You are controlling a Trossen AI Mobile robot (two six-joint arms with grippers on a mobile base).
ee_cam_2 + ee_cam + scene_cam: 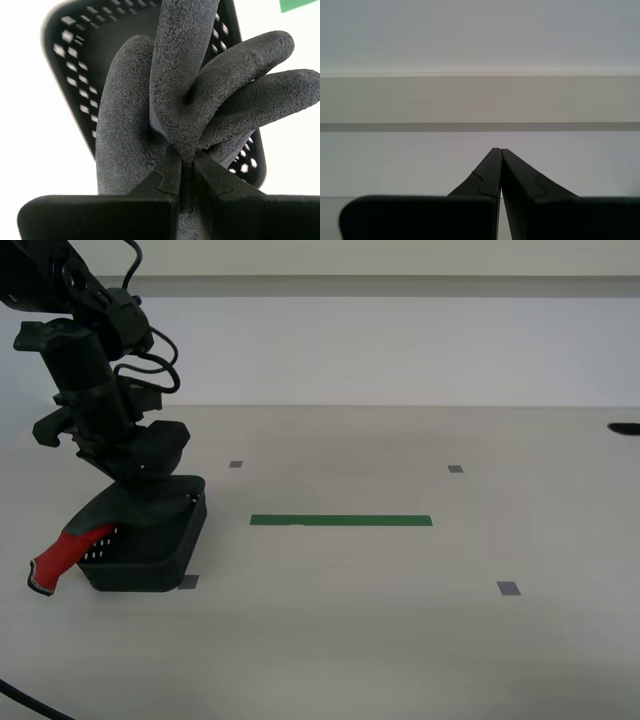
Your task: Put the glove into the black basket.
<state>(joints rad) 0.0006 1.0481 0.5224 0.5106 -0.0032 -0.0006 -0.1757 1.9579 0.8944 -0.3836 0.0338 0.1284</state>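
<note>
The black basket (pixel 150 545) stands on the table at the exterior view's left. My second gripper (pixel 186 157) is shut on the glove (pixel 185 95), pinching its dark grey rubbery fingers just above the basket (pixel 75 55). In the exterior view this arm (pixel 130 455) reaches down to just above the basket, and the glove's red cuff (pixel 68 552) hangs over the basket's left end. My first gripper (pixel 500 150) is shut and empty, facing a pale wall; it does not show in the exterior view.
A green tape strip (pixel 340 521) lies on the table at mid-view. Small grey tape squares (pixel 509 588) mark the tabletop. A dark object (pixel 625 428) sits at the far right edge. A cable (pixel 30 702) crosses the near left corner.
</note>
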